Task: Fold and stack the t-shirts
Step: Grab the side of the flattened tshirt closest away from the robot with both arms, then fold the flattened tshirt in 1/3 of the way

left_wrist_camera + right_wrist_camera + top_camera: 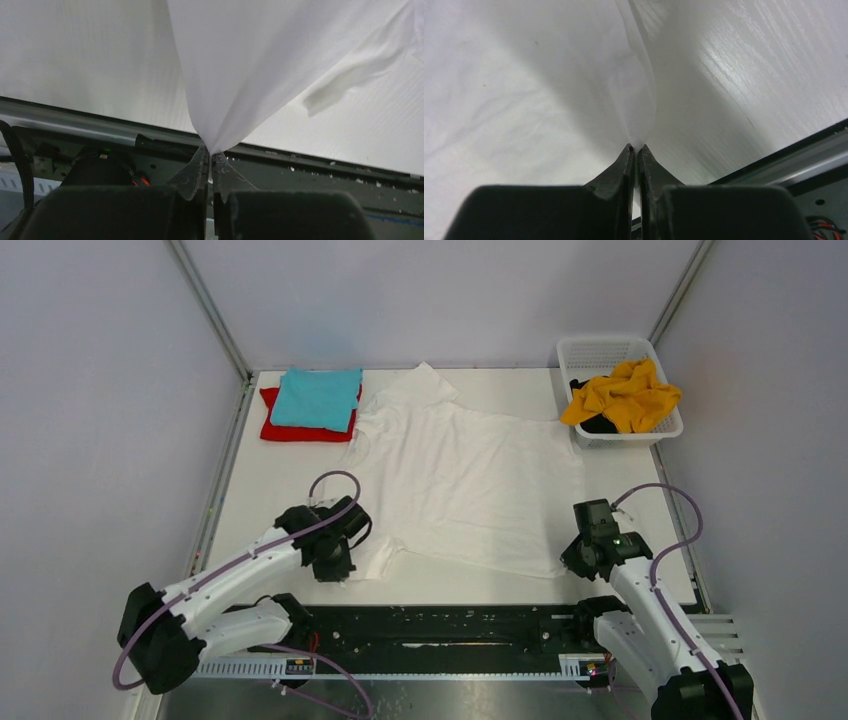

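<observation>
The white bench [270,490] carries everything. The white t-shirt [470,475] lies spread flat over its middle, one sleeve reaching the far edge and another lying by the near-left corner of the cloth. At the far right corner stands a white lattice basket [603,348]. The mustard-yellow t-shirt [630,395] is heaped in it and spills over its rim, with something dark beneath. At the far left the red t-shirt [290,430] lies folded, with the folded teal t-shirt [318,398] stacked on top. The left tool [210,152] is clenched on a pinch of the white t-shirt at its near-left sleeve, and the cloth rises from the fingertips in a taut cone. The right tool [635,147] is likewise clamped on the shirt's near-right edge, the fabric creasing away from its tips.
</observation>
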{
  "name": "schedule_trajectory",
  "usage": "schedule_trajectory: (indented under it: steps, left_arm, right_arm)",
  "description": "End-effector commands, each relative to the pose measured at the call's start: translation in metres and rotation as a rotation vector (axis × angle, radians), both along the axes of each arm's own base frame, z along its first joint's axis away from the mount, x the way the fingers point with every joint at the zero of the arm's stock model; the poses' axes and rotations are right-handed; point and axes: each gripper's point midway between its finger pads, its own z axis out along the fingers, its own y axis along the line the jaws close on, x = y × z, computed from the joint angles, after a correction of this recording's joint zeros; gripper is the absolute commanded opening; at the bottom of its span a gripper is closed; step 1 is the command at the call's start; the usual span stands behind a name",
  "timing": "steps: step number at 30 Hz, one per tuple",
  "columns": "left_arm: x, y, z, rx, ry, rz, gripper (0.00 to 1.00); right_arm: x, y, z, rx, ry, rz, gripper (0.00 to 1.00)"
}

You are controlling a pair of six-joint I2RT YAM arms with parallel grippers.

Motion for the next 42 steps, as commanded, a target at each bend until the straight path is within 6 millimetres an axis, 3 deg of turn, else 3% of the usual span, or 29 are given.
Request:
schedule_trajectory:
  steps: [1, 7, 11, 18, 26, 30, 35, 42]
  left_arm:
    - [-0.037, 0.001, 0.012, -0.086, 0.087, 0.002, 0.00]
    - [-0.078, -0.004, -0.001, -0.117, 0.189, 0.014, 0.00]
    - [-0.070, -0.016, -0.001, -0.160, 0.141, 0.003, 0.00]
    - [-0.011, -0.063, 0.025, -0.237, -0.041, -0.124, 0.00]
    - [0.080, -0.097, 0.068, -0.302, -0.232, -0.155, 0.00]
    - [0.122, -0.097, 0.078, -0.340, -0.280, -0.094, 0.00]
    - [0.173, -0.082, 0.088, -0.298, -0.322, -0.015, 0.00]
    - [0.212, -0.068, 0.105, -0.260, -0.378, 0.023, 0.00]
  right_arm:
    - [-0.004, -0.012, 0.013, -0.059, 0.033, -0.031, 0.11]
    - [-0.012, -0.015, 0.032, -0.057, 0.012, -0.068, 0.15]
    - [-0.012, -0.016, 0.032, -0.056, -0.014, -0.071, 0.16]
    - [0.005, -0.008, 0.027, -0.041, -0.018, 0.008, 0.17]
    - [0.035, -0.013, 0.053, -0.101, -0.076, 0.092, 0.20]
    - [0.053, -0.013, 0.063, -0.101, -0.093, 0.108, 0.15]
    - [0.071, -0.021, 0.069, -0.119, -0.078, 0.112, 0.13]
    - [0.098, -0.024, 0.072, -0.081, -0.089, 0.094, 0.13]
